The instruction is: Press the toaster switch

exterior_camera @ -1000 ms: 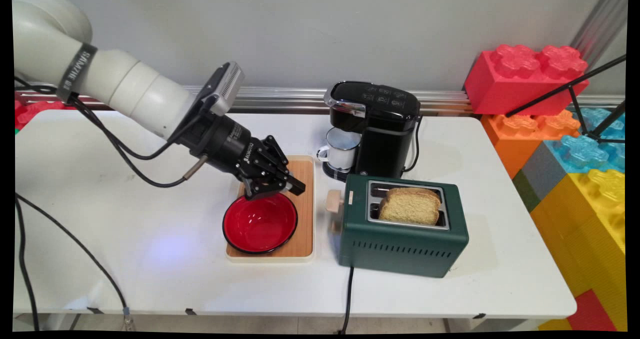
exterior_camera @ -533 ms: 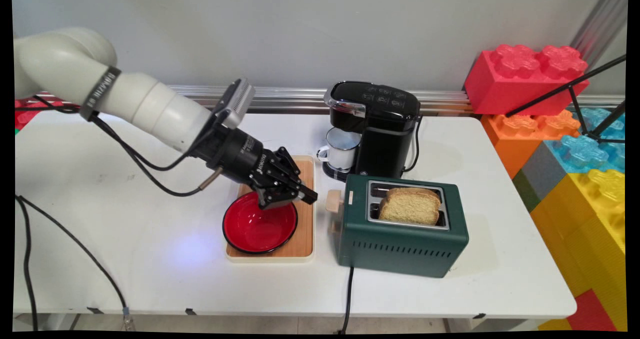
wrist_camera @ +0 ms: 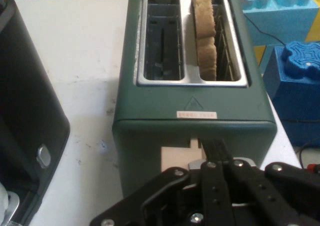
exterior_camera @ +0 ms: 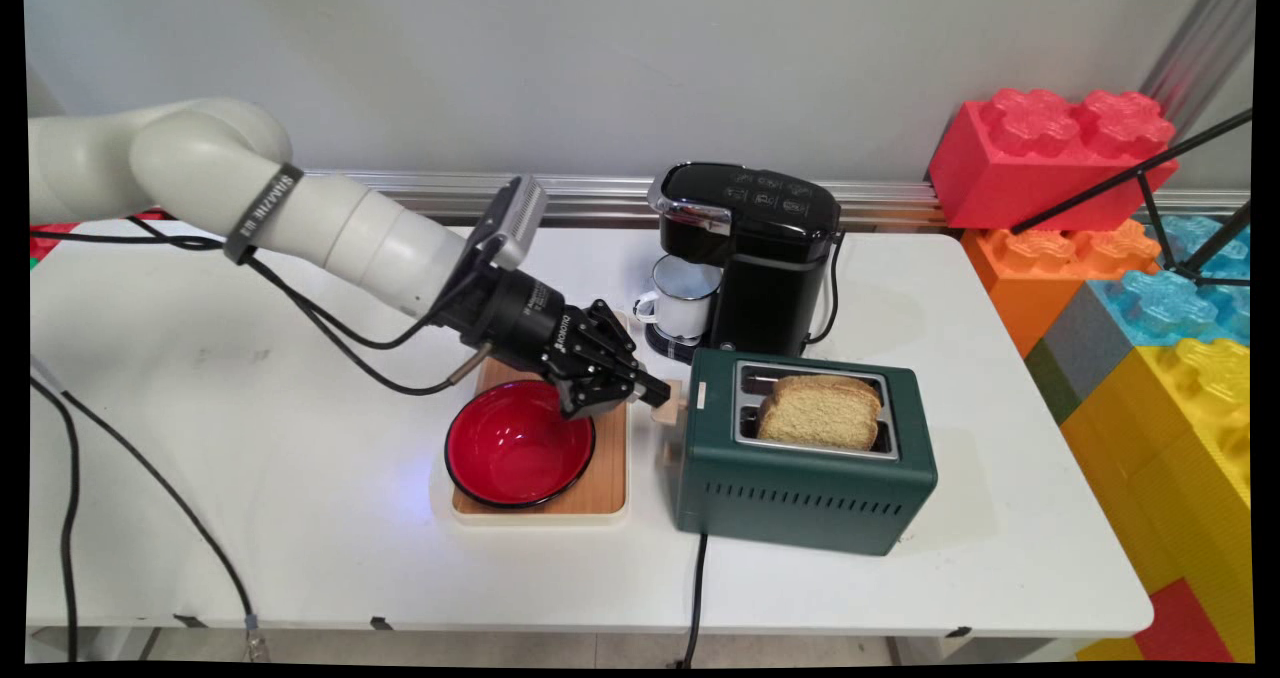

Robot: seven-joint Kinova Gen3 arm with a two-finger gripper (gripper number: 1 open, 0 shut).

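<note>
A dark green toaster (exterior_camera: 800, 483) stands right of centre with a slice of bread (exterior_camera: 818, 413) upright in its near slot. My gripper (exterior_camera: 652, 394) is shut, and its tips reach the pale wooden lever knob (exterior_camera: 668, 405) at the toaster's left end. In the hand view the closed fingers (wrist_camera: 214, 148) point at the lever slot beside the beige knob (wrist_camera: 174, 159). There the toaster (wrist_camera: 195, 106) fills the middle, with the bread (wrist_camera: 204, 26) in the right-hand slot and the other slot empty. I cannot tell whether the tips press on the knob.
A red bowl (exterior_camera: 518, 445) sits on a wooden tray (exterior_camera: 608, 483) just under the arm. Behind the toaster stands a black coffee machine (exterior_camera: 760, 258) (wrist_camera: 25, 111) with a white mug (exterior_camera: 685, 298) in it. Big coloured blocks (exterior_camera: 1050, 153) flank the table's right edge.
The arm has swung right and slightly down, carrying the shut gripper from above the bowl's far rim to the toaster's lever knob. Nothing else moved.
</note>
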